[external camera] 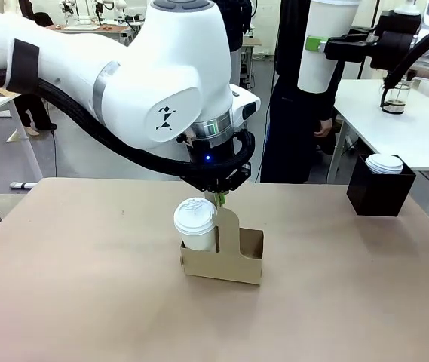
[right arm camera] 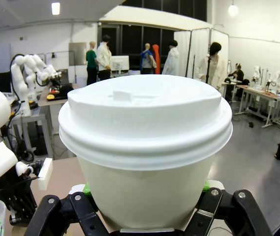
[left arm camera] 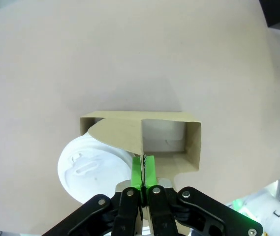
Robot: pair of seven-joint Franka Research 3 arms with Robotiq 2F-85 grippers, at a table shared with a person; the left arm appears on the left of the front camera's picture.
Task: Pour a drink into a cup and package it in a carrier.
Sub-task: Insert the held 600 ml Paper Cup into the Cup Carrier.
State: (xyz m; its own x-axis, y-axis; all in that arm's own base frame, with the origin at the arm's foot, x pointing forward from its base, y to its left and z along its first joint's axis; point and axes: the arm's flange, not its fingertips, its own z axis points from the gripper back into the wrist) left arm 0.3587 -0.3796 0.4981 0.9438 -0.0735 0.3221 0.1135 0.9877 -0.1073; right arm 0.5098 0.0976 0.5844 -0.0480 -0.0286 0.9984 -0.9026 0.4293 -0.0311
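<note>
table [external camera: 86, 302]: brown, beneath the left tool [external camera: 220, 200] | black box [external camera: 380, 194]: on table, well right of tool, near far edge | white lids [external camera: 384, 163]: stacked at box top | person [external camera: 293, 113]: dark clothes, standing beyond tool | white table [external camera: 425, 136]: behind box

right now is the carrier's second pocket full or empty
Empty: the carrier holds one lidded cup; its other pocket is bare.

Lidded white cup [external camera: 194, 224] in cardboard carrier [external camera: 233, 265] under left fingers [external camera: 219, 199]; second cup [external camera: 326, 64] high in right fingers [external camera: 316, 44].
</note>
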